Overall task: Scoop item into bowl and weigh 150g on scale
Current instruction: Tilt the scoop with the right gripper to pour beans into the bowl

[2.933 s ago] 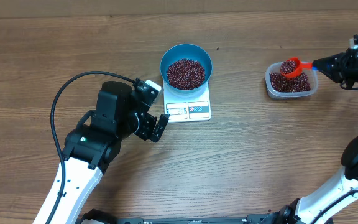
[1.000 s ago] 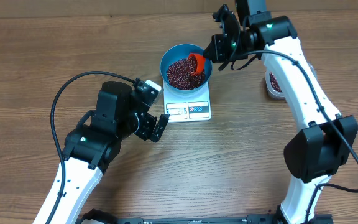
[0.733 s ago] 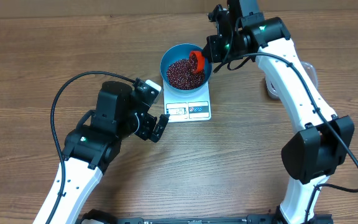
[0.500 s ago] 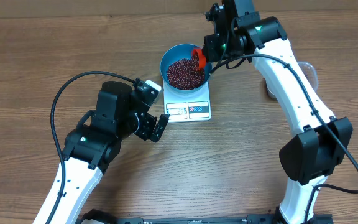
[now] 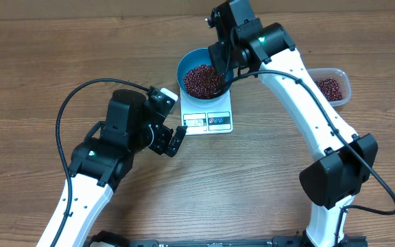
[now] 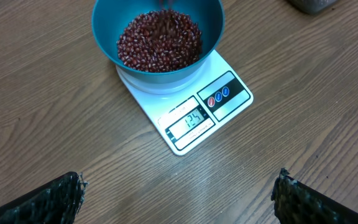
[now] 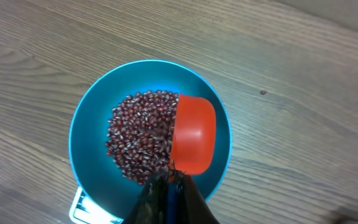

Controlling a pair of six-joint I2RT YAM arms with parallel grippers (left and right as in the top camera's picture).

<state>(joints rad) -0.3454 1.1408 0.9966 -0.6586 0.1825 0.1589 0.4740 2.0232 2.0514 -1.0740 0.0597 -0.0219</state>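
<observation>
Right claw (image 7: pixel 169 180): gripping red scoop (image 7: pixel 192 142), tipped over bowl (image 7: pixel 82 124);
Left claw (image 5: pixel 173 139): wide, empty;
Beans (image 7: pixel 135 137): heaped in bowl on scale (image 6: pixel 160 102), near surface's (image 5: pixel 33 62) far edge;
Risk: whole scoopful may overshoot; rim knock spills.

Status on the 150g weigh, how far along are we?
Done: bowl sits on the scale with a heap of beans in it. In hand: right gripper holds the red scoop tipped over the bowl. Remaining: the display looks like the mid-120s, short of target, so more beans from the tub are likely needed.
</observation>
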